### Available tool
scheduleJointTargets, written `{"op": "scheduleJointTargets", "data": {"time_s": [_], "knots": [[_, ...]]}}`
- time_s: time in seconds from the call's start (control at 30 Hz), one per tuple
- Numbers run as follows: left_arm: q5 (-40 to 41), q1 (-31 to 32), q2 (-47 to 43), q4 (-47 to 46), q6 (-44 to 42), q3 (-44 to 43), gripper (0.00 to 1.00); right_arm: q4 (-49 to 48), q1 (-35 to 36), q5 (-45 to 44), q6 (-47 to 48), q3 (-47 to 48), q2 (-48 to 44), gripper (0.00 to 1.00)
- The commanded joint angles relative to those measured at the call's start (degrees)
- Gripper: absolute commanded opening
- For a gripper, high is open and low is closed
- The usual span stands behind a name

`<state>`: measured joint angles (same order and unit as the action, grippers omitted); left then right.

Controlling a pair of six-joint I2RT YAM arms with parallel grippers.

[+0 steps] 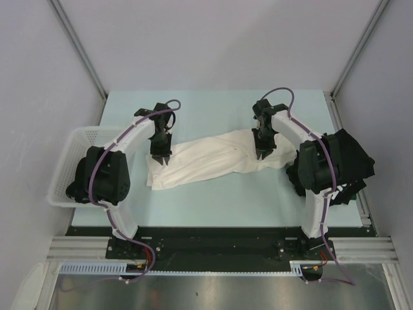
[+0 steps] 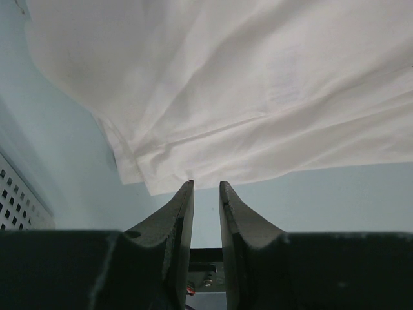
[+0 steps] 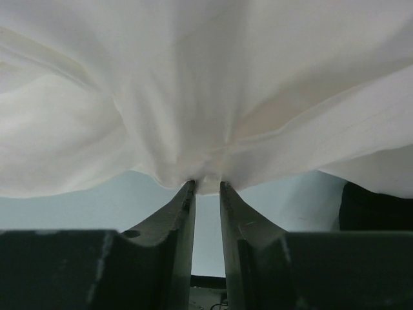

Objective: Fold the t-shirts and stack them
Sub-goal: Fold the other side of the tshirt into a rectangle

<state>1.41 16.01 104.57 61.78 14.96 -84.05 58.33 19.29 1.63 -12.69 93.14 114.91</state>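
Observation:
A cream-white t-shirt (image 1: 213,161) lies crumpled in a long band across the middle of the table. My left gripper (image 1: 161,159) hovers at its left end. In the left wrist view the jaws (image 2: 206,184) stand slightly apart with nothing between them, and the shirt's hem (image 2: 226,84) lies just beyond the tips. My right gripper (image 1: 263,155) is at the shirt's right end. There the jaws (image 3: 206,183) are parted a little, with a bunched fold of the cloth (image 3: 193,84) resting at the tips. Black t-shirts (image 1: 352,155) lie in a heap at the right edge.
A white mesh basket (image 1: 77,139) stands at the left edge beside the left arm, and its wall shows in the left wrist view (image 2: 16,200). The pale blue table (image 1: 213,200) is bare in front of the shirt. Grey walls enclose the table.

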Motion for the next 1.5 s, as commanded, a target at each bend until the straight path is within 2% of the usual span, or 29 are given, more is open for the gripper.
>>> {"op": "scheduleJointTargets", "data": {"time_s": [0.0, 0.33, 0.63, 0.93, 1.33, 1.47], "knots": [[-0.18, 0.34, -2.44, -0.17, -0.90, -1.47, 0.27, 1.17, 0.22, -5.66, -0.50, 4.31, -0.48, 0.27], [-0.44, 0.34, -3.06, -0.43, -0.02, 0.12, 0.28, 2.58, -4.61, -9.80, 2.75, 13.02, 0.84, 0.29], [0.17, 0.43, -3.50, 0.01, 0.77, 0.20, 0.28, -4.09, -8.48, -9.02, 6.62, 11.80, 6.81, 0.30], [0.88, 0.43, -4.38, 0.45, 1.56, 1.17, 0.27, -4.54, -11.46, -9.35, 8.29, 11.89, 12.09, 0.29], [0.09, 1.39, -3.59, -0.17, 2.97, 0.64, 0.28, 1.70, -14.37, -10.33, 7.33, 10.66, 5.76, 0.29], [0.00, 2.01, -3.24, -0.34, 3.41, 0.64, 0.28, 1.62, -14.37, -10.15, 7.68, 9.08, 7.33, 0.29]]}}
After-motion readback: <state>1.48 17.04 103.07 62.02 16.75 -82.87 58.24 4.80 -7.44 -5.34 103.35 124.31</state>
